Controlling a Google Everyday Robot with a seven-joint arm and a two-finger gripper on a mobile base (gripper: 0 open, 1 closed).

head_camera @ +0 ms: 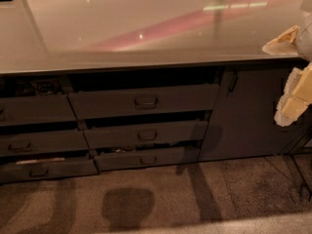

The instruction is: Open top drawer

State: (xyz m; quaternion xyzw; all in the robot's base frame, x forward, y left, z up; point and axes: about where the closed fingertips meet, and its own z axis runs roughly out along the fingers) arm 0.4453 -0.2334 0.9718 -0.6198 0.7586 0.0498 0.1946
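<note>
Pale and blocky, the hand [294, 97] hangs at the far right edge of the camera view, above the height of the desk [146, 38] top and in front of the dark cabinet door [251, 118]; whether it is spread or pressed together I cannot tell. The top drawer [107, 102] lies well off to the hand's left, its long front running level beneath the desk edge, with the small pull handle [146, 101] at its middle. So the coming reach is, to my eye, a sideways and downward one across the cabinet door and its upright handle [233, 82], then a straight pull outward toward the floor side. A dark gap shows above the drawer front. Two shallower drawers [146, 135] sit stacked below it, and another column of drawers [36, 110] stands just beside it on the left. Bare carpet [234, 199] in front gives room for the drawer to travel.
</note>
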